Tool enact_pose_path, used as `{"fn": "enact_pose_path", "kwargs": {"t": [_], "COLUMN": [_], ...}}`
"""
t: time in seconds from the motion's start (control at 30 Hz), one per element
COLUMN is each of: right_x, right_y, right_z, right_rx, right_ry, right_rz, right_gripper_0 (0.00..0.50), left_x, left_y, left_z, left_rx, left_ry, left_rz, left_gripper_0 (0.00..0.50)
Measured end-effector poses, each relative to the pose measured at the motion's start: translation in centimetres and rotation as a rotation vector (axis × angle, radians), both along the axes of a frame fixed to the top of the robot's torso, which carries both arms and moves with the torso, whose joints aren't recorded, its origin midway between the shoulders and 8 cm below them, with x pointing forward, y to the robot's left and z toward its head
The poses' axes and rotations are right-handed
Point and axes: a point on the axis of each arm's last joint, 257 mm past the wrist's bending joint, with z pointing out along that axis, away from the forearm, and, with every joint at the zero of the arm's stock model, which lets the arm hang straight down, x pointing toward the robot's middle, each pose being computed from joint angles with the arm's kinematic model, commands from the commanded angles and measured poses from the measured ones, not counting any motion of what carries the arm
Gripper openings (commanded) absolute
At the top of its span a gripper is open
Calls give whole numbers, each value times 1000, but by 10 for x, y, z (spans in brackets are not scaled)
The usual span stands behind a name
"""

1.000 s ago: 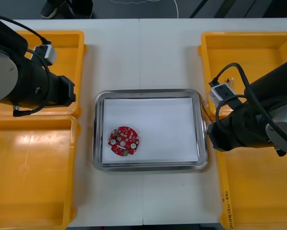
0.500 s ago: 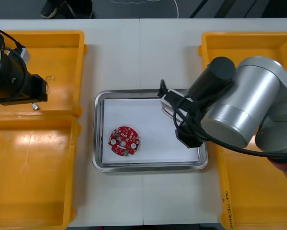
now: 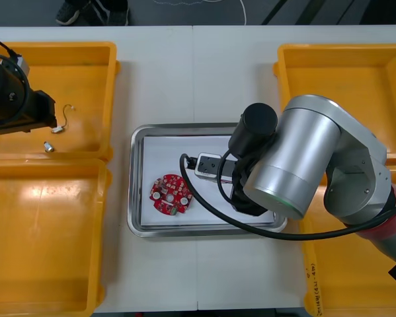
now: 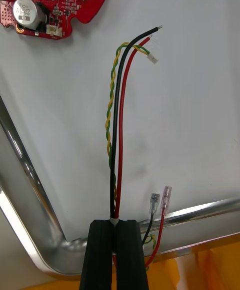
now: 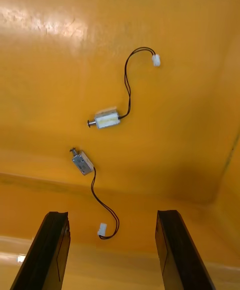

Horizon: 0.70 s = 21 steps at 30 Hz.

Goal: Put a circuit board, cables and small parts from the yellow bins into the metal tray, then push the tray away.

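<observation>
Four bins (image 3: 343, 72) flanked one tray (image 3: 137, 178), which held one board (image 3: 170, 194). The right gripper (image 4: 118, 224), over the tray's white floor, had its jaws pinching three cables (image 4: 119, 120): one black, one red, one twisted yellow and green. The bundle ran straight out from the fingers, its free ends bending away from the board. The left gripper (image 5: 112, 215), jaws spread, hung over the far left bin (image 3: 85, 72), above two small parts (image 5: 106, 119).

Bright, even overhead light, white glare inside a yellow bin (image 5: 60, 18) and along the metal tray (image 4: 35, 195) rim.
</observation>
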Motion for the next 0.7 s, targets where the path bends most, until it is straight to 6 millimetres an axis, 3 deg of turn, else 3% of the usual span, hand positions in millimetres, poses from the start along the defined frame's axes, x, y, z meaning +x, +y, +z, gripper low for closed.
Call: {"fn": "enact_pose_path", "kwargs": {"t": [0.4, 0.7], "right_x": [14, -1], "right_y": [0, 14], "right_z": [-34, -57], "right_rx": [-58, -90], "right_ry": [1, 10], "right_rz": [49, 125], "right_gripper_0": [0, 0], "left_x": [29, 39], "left_y": [17, 30], "left_z": [-5, -20], "left_rx": [43, 43], "left_ry": [-21, -13], "left_rz": [-78, -94], "left_gripper_0": [500, 500]}}
